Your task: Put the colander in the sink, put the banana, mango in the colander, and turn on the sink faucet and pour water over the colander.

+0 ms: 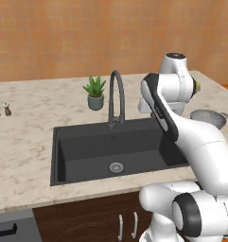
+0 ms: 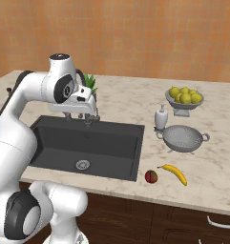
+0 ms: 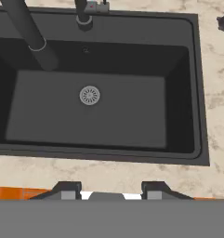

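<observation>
While the sink lies bare down to its round drain, the task looks to be at its very first step: nothing has gone into the basin yet. At the left of the right base view, the pincer hangs above the sink's front edge, well in front of the potted plant, its fingers apart and grasping nothing, as the two spread tips in the hand view confirm. The sink faucet arches over the basin's rear rim, and no water runs from it. Further right, the colander sits upright on the table beside the sink, just in front of a soap dispenser. Nearer the front edge lie the mango and, just right of it, the banana. A footed bowl of yellow-green fruits stands behind. The next move, I judge, calls for swinging the arm right, well away from the basin, and descending onto the colander's rim or a side handle for a firm pinch.
</observation>
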